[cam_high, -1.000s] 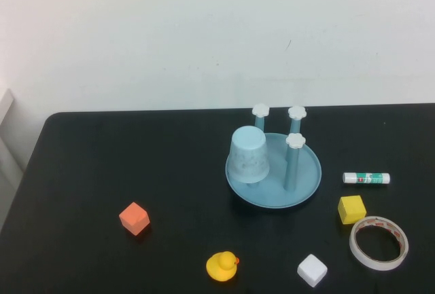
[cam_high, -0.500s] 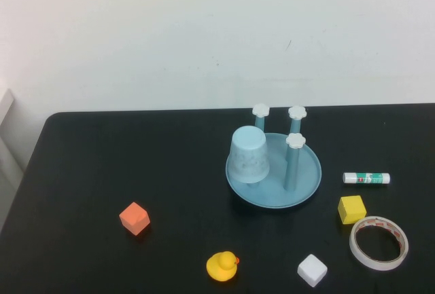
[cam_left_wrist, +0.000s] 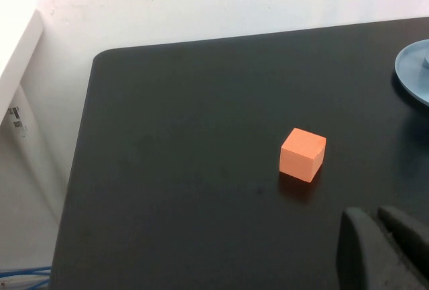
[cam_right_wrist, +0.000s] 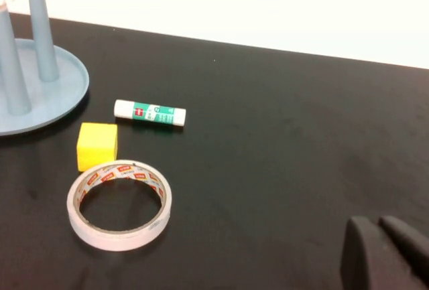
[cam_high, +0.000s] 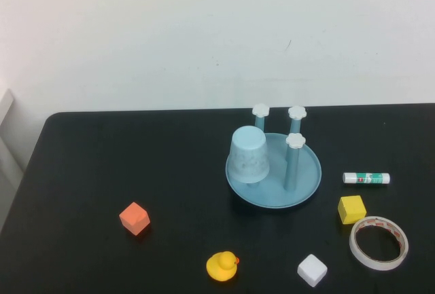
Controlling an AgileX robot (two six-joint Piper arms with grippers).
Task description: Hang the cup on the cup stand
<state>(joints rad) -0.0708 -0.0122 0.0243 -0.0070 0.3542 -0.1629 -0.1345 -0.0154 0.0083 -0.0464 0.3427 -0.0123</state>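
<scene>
The cup (cam_high: 248,155) sits upside down over 1 post of the cup stand (cam_high: 309,184), just right of centre in the high view, so the hanging looks done. 3 flower-capped posts stand bare beside it.

What could still go wrong, in my judgement: the cup appears to lean slightly toward the dish's left rim, and if it is only loosely seated a knock to the counter (cam_high: 136,158) or a passing arm could tip it off into the dish. Any arm returning toward the middle would also have to clear the tall posts, whose caps could catch a finger and drag the light stand. The loose clutter, namely the orange cube (cam_high: 134,218), duck (cam_high: 222,266), white cube (cam_high: 312,269), yellow cube (cam_high: 351,209), tape roll (cam_high: 378,242) and glue stick (cam_high: 366,178), lies well apart from the stand and poses little risk.

Neither arm shows in the high view. The left gripper (cam_left_wrist: 385,250) hangs low at the lower right of its wrist view, near the orange cube, jaws pressed together and empty. The right gripper (cam_right_wrist: 383,253) sits at the lower right of its own view, well apart from the tape roll, jaws likewise closed on nothing.
</scene>
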